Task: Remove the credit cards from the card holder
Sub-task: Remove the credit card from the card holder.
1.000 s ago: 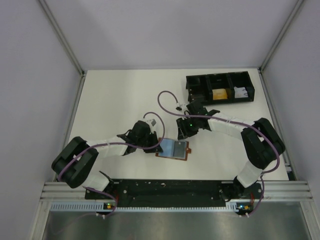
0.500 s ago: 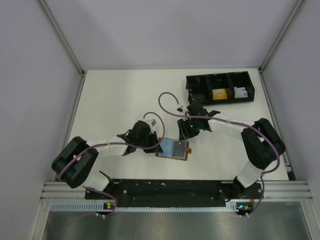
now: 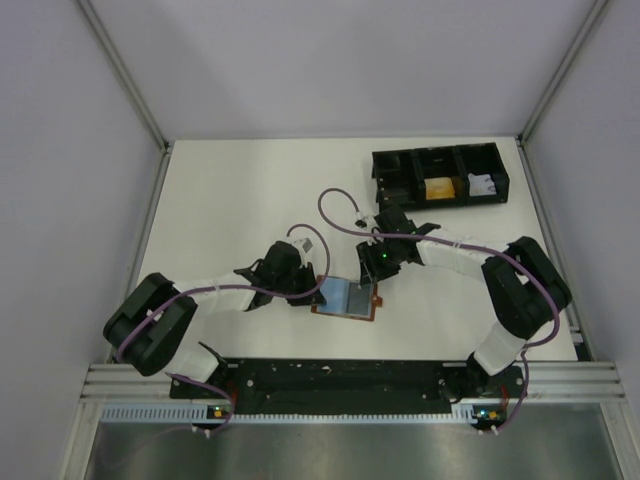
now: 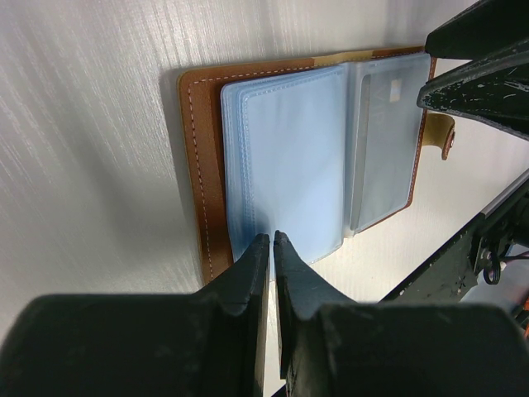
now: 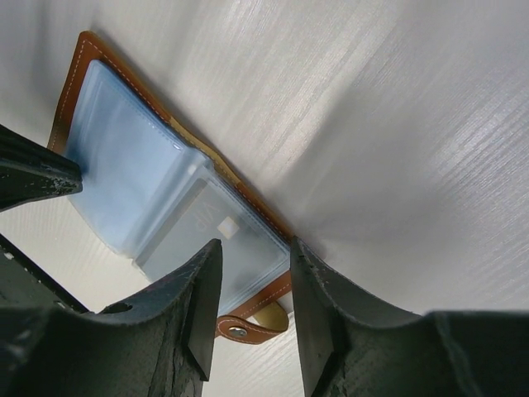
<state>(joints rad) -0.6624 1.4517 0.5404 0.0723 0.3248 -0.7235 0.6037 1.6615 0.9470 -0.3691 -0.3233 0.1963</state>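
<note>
The right gripper [image 3: 378, 276] edges slightly to the right and nearer, so its open jaws now straddle the tab end of the card holder [image 3: 345, 297].
</note>
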